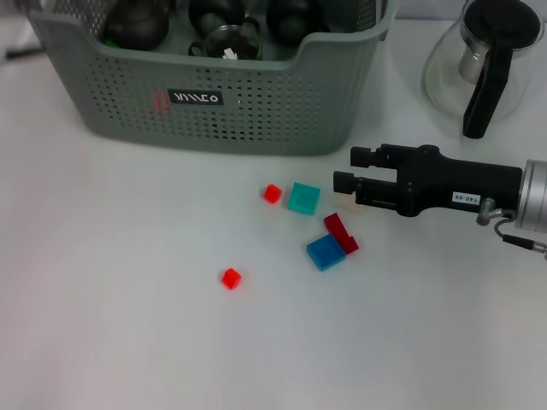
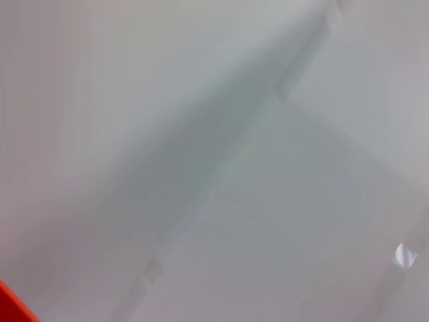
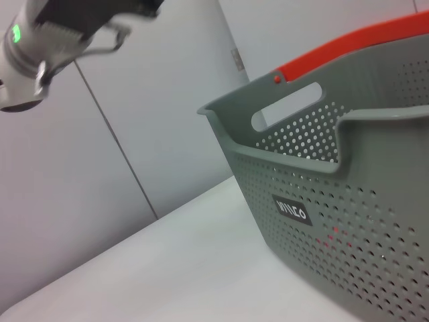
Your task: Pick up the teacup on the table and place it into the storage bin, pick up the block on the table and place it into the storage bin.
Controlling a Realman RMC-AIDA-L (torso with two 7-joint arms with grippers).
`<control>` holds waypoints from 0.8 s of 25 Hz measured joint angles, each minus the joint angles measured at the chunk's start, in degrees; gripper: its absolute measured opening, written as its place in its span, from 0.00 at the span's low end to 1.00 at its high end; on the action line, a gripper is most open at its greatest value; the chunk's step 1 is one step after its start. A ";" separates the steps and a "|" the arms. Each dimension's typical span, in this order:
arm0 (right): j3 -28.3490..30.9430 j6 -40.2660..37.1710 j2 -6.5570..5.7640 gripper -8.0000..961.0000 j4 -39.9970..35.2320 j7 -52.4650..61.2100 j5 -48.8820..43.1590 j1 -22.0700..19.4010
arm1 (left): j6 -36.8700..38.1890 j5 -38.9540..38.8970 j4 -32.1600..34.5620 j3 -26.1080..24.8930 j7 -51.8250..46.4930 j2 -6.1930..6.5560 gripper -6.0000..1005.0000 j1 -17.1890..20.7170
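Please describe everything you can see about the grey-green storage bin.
The storage bin is a large grey-green basket that looks like plastic. Its walls are perforated with rows of small round holes, its front rim dips in the middle, and a small black label with white lettering sits on the front. The right wrist view shows a slot handle in an end wall. It stands upright on the white table at the far side, holding dark round vessels.

The right gripper (image 1: 344, 169) is matte black with blocky square-tipped fingers, a small white label with what looks like printed digits behind them, then a silver cylindrical wrist trailing thin cable.
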 joint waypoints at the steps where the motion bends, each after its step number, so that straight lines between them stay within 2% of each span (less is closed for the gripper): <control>1: -0.02 0.03 0.03 0.67 0.00 -0.09 0.00 -0.02 | -2.31 -1.13 -0.18 -0.04 -0.55 0.15 0.44 -0.23; 4: -0.09 0.05 0.08 0.67 0.06 -0.26 0.00 -0.03 | -10.00 -2.15 0.81 0.77 -2.15 0.73 0.45 -1.60; 6: -0.10 0.05 0.08 0.67 0.13 -0.30 0.00 -0.02 | -15.05 -0.22 2.30 3.54 -4.09 1.74 0.45 -2.59; 10: -0.07 0.06 0.07 0.67 0.54 -0.32 0.00 -0.09 | -25.67 8.92 6.60 15.79 -13.27 5.20 0.46 -4.72; 12: -0.06 0.05 0.07 0.67 0.57 -0.33 0.00 -0.11 | -30.22 16.18 8.50 21.18 -19.26 6.21 0.46 -6.04; 15: -0.06 0.04 0.08 0.67 0.59 -0.35 0.00 0.01 | -33.87 25.84 8.74 23.86 -23.73 5.88 0.47 -8.55; 20: -0.11 0.09 0.07 0.67 0.62 -0.43 0.00 0.26 | -37.48 38.58 4.35 24.11 -25.18 3.70 0.47 -12.79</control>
